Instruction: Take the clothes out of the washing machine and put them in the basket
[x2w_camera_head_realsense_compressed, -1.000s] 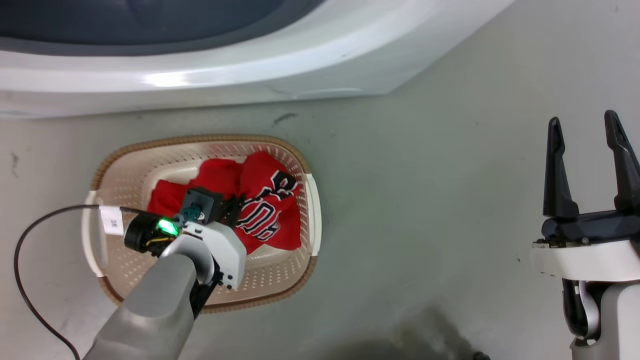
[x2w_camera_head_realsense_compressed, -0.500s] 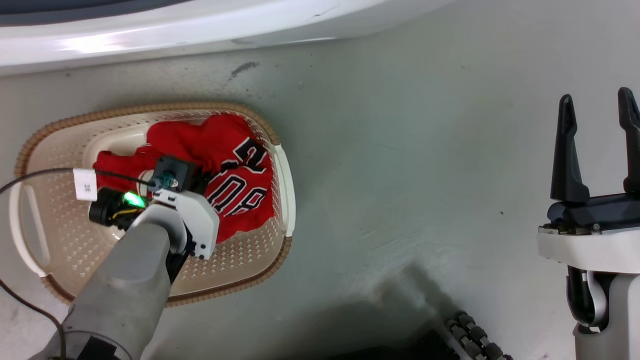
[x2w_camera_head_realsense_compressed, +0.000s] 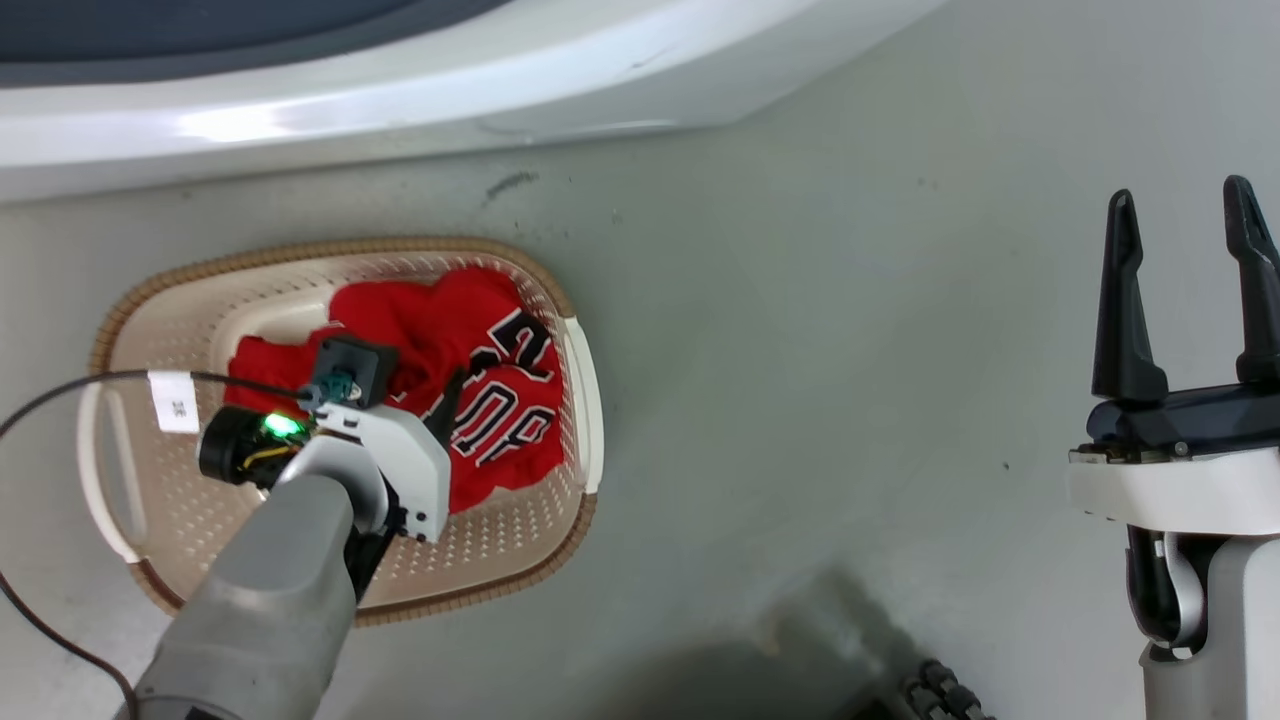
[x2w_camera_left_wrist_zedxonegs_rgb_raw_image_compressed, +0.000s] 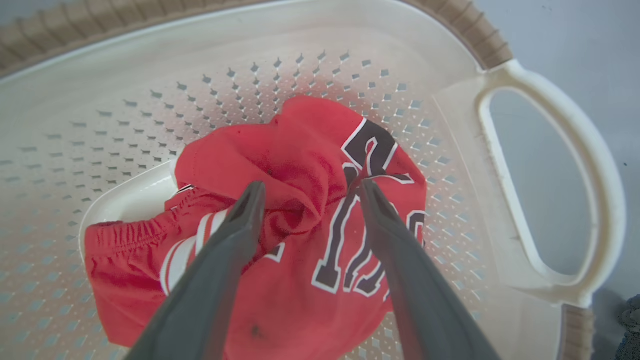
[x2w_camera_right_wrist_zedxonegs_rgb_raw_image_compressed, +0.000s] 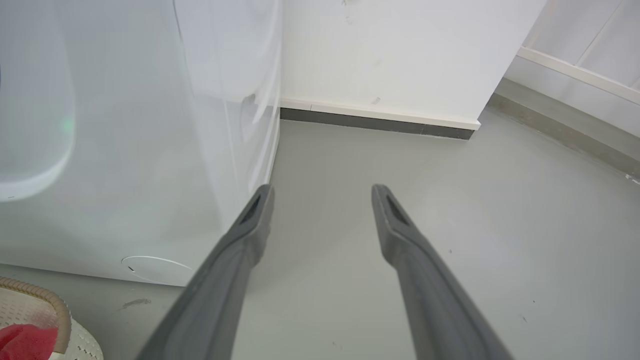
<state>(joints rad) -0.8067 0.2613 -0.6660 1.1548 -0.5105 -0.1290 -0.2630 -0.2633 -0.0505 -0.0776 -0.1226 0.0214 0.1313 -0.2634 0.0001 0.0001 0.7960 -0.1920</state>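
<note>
1. The left gripper (x2w_camera_left_wrist_zedxonegs_rgb_raw_image_compressed: 311, 186) hangs inside the basket (x2w_camera_head_realsense_compressed: 330, 250) with its two dark fingers spread apart and nothing held between them; whether the tips touch the cloth beneath cannot be told.
2. Right under those fingers lie the clothes (x2w_camera_left_wrist_zedxonegs_rgb_raw_image_compressed: 300, 160), a crumpled heap of red fabric with white stripes and dark white-edged lettering; the heap sits on the basket's floor, towards its far right part.
3. The basket stands on the grey floor (x2w_camera_head_realsense_compressed: 800, 350), just near of the washing machine (x2w_camera_head_realsense_compressed: 400, 100), whose white front runs along the far edge of the head view.
4. A black cable (x2w_camera_head_realsense_compressed: 60, 390) with a small white tag loops from the left wrist across the basket's left side.
5. The right gripper (x2w_camera_head_realsense_compressed: 1180, 195) is well to the right of the basket, over bare floor; its fingers are parted and empty, pointing towards the far side.
</note>
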